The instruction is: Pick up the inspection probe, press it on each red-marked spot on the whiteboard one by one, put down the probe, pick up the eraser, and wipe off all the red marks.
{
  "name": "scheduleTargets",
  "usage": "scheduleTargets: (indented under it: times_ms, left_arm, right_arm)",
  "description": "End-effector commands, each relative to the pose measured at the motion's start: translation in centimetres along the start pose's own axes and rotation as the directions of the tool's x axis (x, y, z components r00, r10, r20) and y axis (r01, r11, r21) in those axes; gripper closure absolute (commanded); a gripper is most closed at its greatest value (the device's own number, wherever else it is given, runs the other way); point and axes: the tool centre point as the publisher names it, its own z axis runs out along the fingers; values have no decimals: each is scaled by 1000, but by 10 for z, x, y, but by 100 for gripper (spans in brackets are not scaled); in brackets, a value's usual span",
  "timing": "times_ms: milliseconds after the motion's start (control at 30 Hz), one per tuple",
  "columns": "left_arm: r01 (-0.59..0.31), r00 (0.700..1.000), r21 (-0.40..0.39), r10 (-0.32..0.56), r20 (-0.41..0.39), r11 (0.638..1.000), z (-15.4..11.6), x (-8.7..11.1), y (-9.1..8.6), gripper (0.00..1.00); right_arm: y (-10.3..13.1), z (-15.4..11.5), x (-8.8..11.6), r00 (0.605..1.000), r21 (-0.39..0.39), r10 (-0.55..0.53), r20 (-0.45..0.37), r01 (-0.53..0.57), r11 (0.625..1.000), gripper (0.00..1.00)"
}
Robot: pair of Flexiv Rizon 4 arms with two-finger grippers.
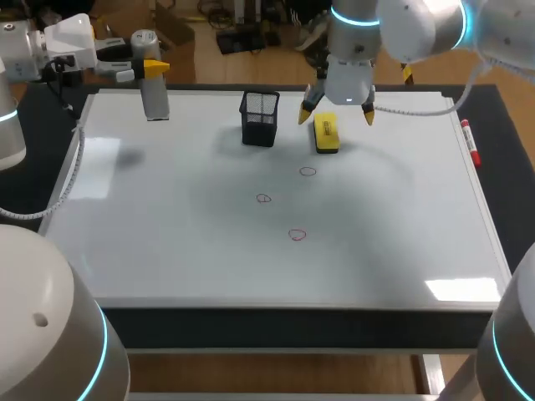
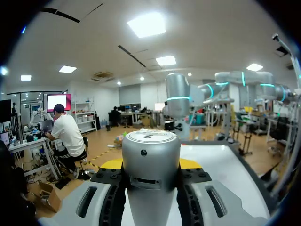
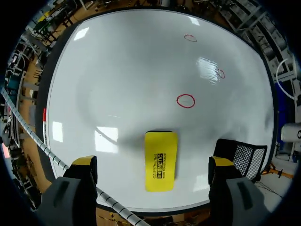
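The yellow block eraser (image 1: 326,134) lies flat at the far middle of the whiteboard (image 1: 167,217), below the right gripper (image 1: 337,114), whose fingers stand wide apart. It looks light and rigid, best pinched across its long sides at mid-length. At far left, the left gripper (image 1: 150,67) is clamped on the upright grey cylindrical probe (image 1: 153,88), likely smooth and heavier.

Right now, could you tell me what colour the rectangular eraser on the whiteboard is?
The rectangular eraser is yellow, clearest in the right wrist view.
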Motion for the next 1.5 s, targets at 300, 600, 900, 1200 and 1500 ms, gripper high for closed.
scheduleTargets:
  times_ms: [300,600,900,1200,1500]
  left_arm:
    - [0,1000,1,0,-1,1000,0,0,-1,100]
    - [0,1000,1,0,-1,1000,0,0,-1,100]
    - [0,1000,1,0,-1,1000,0,0,-1,100]
    - [0,1000,1,0,-1,1000,0,0,-1,100]
    - [0,1000,1,0,-1,1000,0,0,-1,100]
  right_arm:
    - [-10,17,-5,999,-45,-40,-3,39,998,0]
    - [-15,27,-6,999,-66,-43,-21,42,997,0]
    - [-18,30,-6,999,-71,-42,-18,40,997,1]
    - [-16,30,-8,999,-84,-41,-7,41,996,100]
    - [-14,5,17,994,-55,106,-1,-106,993,100]
